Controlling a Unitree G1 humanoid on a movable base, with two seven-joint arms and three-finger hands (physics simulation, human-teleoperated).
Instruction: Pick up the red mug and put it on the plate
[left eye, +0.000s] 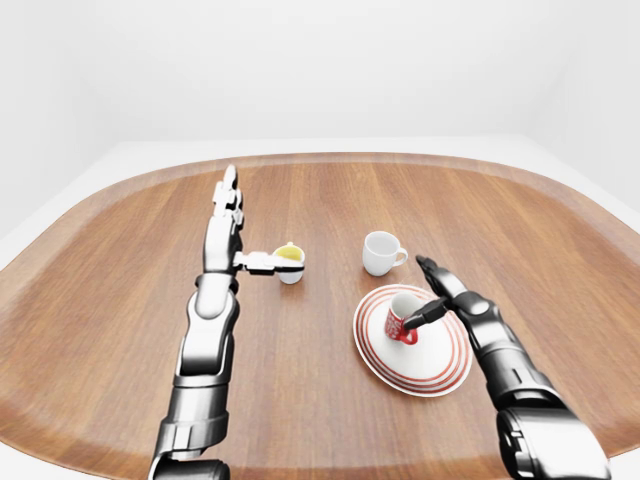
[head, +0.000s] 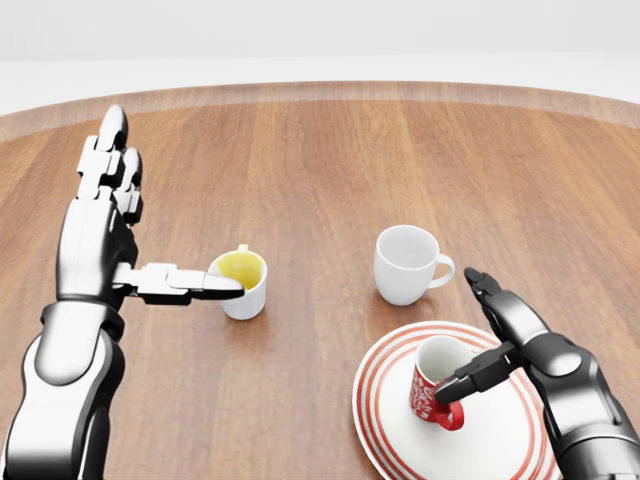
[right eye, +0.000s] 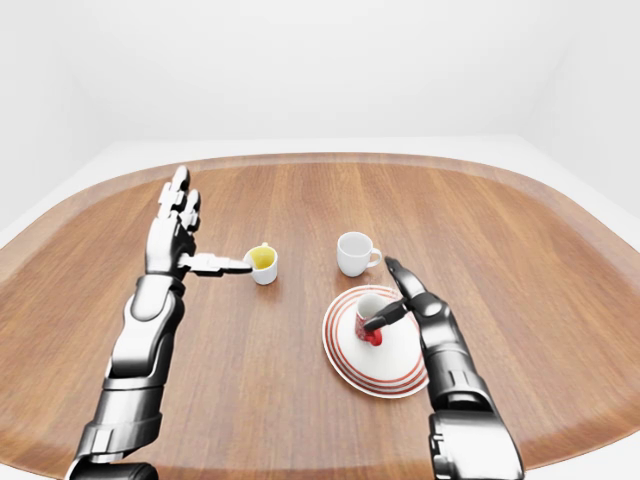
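while resting on the plate (head: 390, 440), red mug (head: 434, 382) stands upright and released; right hand (head: 500, 345) splayed, thumb touching its handle side. could tip if dragged on withdrawal. left hand (head: 110, 220) spread flat, thumb beside yellow cup (head: 240, 283).

1. Wooden table (head: 330, 150), round-edged, brown grain, fills most of the head view.
2. White mug (head: 405, 264), upright, handle pointing right, centre-right of the head view.
3. Small white cup with yellow inside (head: 242, 282), upright, left of the white mug, well apart from it.
4. White floor and walls beyond the table.
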